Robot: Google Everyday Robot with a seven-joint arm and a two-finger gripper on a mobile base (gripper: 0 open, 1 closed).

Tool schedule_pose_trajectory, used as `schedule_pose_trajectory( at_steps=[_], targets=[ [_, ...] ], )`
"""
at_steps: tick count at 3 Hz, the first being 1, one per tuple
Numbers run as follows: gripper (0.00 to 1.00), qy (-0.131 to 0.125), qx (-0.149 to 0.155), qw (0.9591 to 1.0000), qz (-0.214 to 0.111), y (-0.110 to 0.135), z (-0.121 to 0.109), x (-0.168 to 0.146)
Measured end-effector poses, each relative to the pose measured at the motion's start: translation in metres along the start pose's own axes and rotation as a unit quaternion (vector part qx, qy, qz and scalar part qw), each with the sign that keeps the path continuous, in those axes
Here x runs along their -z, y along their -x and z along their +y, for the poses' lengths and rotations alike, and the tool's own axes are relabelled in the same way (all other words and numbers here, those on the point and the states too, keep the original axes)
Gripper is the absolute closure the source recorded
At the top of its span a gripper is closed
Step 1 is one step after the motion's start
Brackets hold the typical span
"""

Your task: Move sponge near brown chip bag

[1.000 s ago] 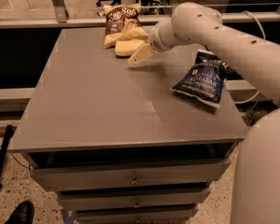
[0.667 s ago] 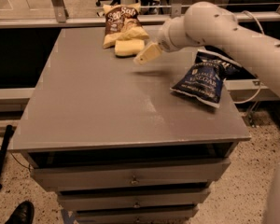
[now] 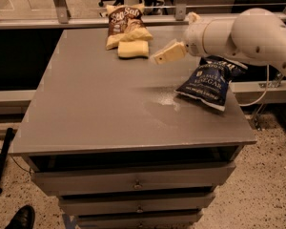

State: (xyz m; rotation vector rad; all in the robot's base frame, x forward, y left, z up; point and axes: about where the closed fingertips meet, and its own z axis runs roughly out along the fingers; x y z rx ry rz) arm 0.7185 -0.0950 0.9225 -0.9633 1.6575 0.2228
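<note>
The pale yellow sponge (image 3: 133, 49) lies flat on the grey table (image 3: 95, 104) at the back, touching the lower edge of the brown chip bag (image 3: 127, 24). The bag has a brown top with white lettering and a pale yellow bottom. My gripper (image 3: 163, 56), with cream-coloured fingers, hangs above the table just right of the sponge, apart from it and holding nothing. The white arm reaches in from the right.
A dark blue chip bag (image 3: 209, 82) lies at the table's right edge, under my arm. A metal rail (image 3: 148, 19) runs behind the table. Drawers (image 3: 133, 182) sit below the front edge. A shoe (image 3: 20, 218) shows on the floor at bottom left.
My gripper has drawn back to the right and away from the sponge. The sponge stays beside the brown chip bag.
</note>
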Motion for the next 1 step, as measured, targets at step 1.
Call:
schedule_pose_trajectory(
  at_steps=[1],
  targets=[
    [0.00,-0.008,0.020,0.9994,-0.027,0.0120,0.0000,0.0274]
  ],
)
